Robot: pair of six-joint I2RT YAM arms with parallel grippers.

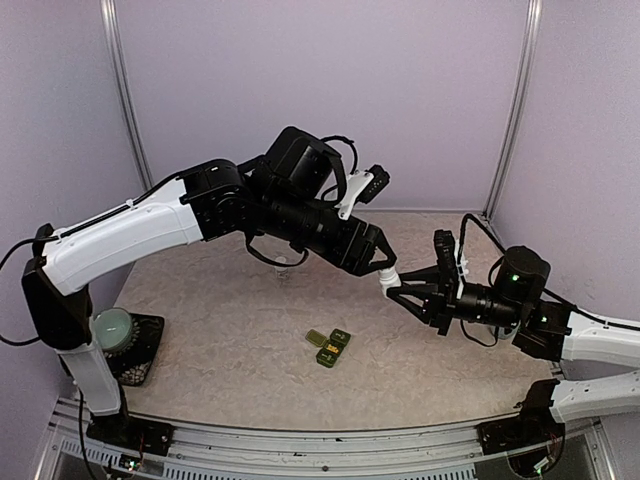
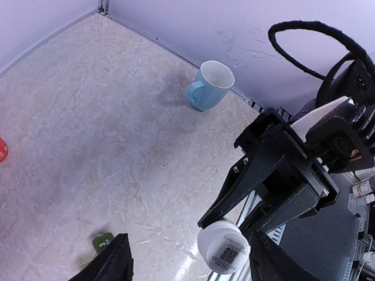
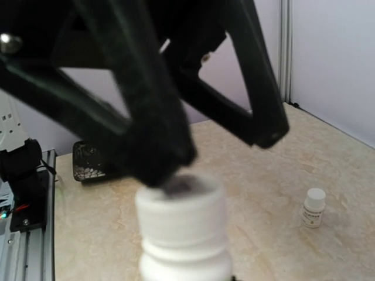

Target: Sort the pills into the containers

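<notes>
The left claw point(image 1: 383, 266) is hanging at the white pill bottle point(image 2: 222, 252), with its fingers apart, one on each side of the cap point(image 3: 181, 202). The right claw point(image 1: 398, 288) is squeezing the bottle tight. I think the left fingers should be pinching the cap evenly before twisting. The green containers point(image 1: 331, 347) are lying on the table point(image 1: 230, 330), well apart from both claws. The blue mug point(image 2: 210, 85) and a spare bottle point(image 3: 313, 208) are sitting far off, so nothing seems to be blocking.

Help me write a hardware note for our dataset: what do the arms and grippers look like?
Both arms have white shell links and black joints: left arm, right arm. Black cables loop over the wrists. A green light glows at the right arm's base. The left gripper and right gripper are black, with long tapering fingers.
</notes>
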